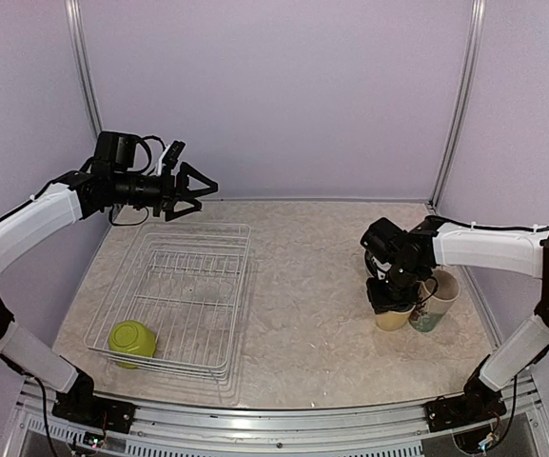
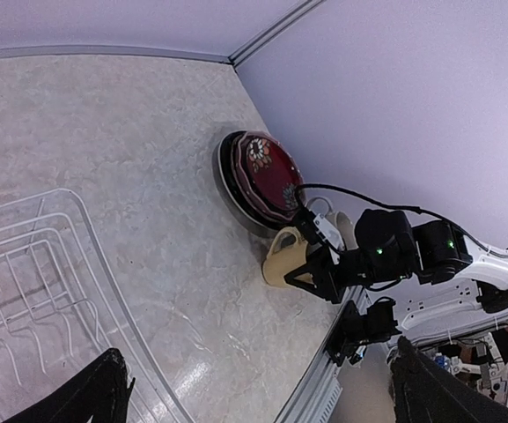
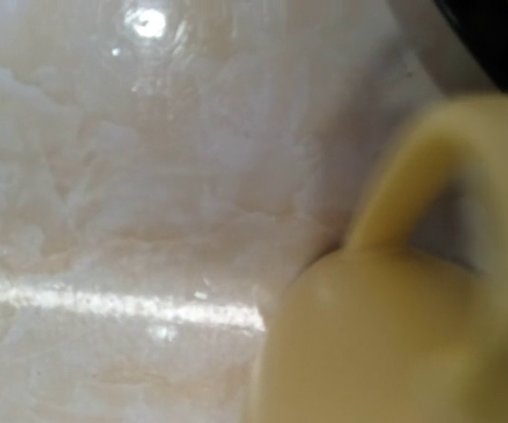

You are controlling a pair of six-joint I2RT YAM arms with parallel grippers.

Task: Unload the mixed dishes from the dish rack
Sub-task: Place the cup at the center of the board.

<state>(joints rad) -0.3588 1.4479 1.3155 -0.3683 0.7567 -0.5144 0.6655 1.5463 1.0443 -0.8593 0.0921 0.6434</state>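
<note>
The right tool (image 1: 389, 297) sits at the pale yellow ceramic mug (image 1: 394, 320) on the marbled worktop (image 1: 303, 286); whether it grips, I can't tell. The left tool (image 1: 193, 190), wide open and empty, hovers over the white wire dish rack (image 1: 246, 276), probably for its round lime-green bowl (image 1: 131, 341).

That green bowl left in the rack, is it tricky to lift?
The lime-green bowl looks rigid, probably light. Its rounded, glossy wall may slip in a grip. Resting on the dish rack wires, it might rock if nudged.
</note>
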